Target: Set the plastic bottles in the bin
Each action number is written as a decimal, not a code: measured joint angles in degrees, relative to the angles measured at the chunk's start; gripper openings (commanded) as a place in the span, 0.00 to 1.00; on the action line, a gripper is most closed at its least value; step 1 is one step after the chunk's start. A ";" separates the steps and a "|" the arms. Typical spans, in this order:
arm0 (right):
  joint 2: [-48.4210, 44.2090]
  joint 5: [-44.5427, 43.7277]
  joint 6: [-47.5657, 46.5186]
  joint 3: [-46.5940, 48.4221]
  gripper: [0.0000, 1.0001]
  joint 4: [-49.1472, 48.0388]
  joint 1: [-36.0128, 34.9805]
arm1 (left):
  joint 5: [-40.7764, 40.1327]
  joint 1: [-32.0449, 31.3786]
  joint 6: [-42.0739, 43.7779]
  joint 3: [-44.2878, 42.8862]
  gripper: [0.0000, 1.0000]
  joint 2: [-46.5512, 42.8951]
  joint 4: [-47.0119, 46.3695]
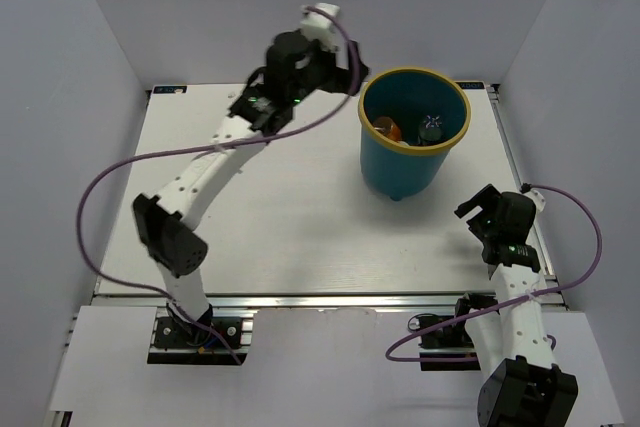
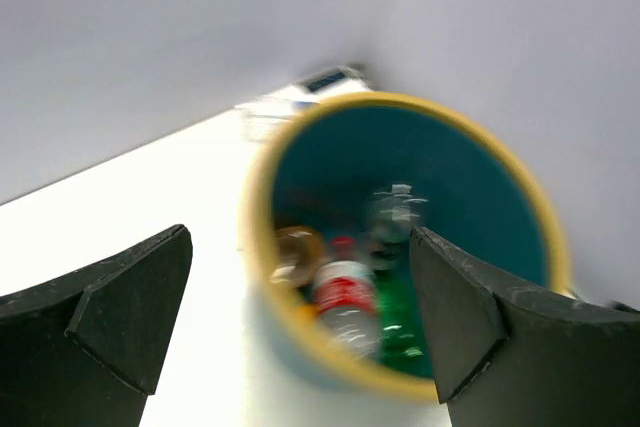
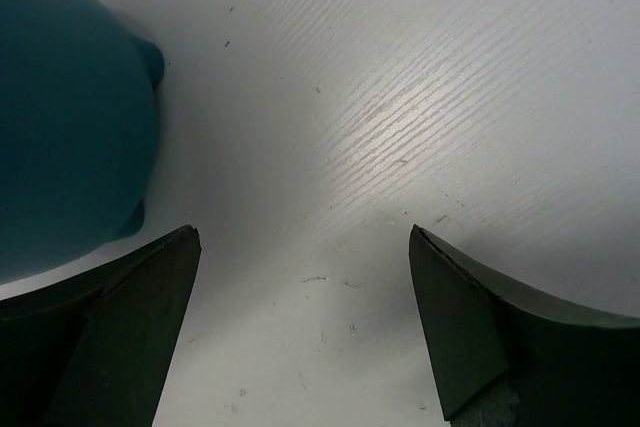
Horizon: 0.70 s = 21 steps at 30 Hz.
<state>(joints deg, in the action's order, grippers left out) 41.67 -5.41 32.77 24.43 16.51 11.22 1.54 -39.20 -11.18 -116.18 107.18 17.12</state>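
The teal bin with a yellow rim stands at the back right of the table. In the top view an orange bottle and a clear bottle lie inside it. The blurred left wrist view looks into the bin and shows a red-labelled clear bottle, an orange one, a green one and another clear one. My left gripper hangs open and empty just left of the rim. My right gripper is open over bare table, right of the bin, at the front right.
The white table is boxed in by pale walls at the left, back and right. Purple cables loop off both arms. The bin's base has small feet beside my right gripper.
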 measured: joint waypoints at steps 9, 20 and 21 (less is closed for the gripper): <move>-0.37 -1.05 0.04 0.00 0.89 0.02 0.00 | -13.03 28.96 -3.23 24.57 0.98 -16.00 -1.16; 1.68 -0.33 -0.09 0.00 0.89 -0.02 0.00 | -26.47 46.49 -18.71 44.30 0.98 -14.49 6.25; 1.90 -0.35 -0.15 0.00 0.89 -0.04 0.00 | -27.12 46.18 -19.32 45.53 0.98 -14.49 6.34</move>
<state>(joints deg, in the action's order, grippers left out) 43.57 -5.76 32.62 24.43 16.47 11.22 -25.58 6.98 -30.50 -70.65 92.68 23.46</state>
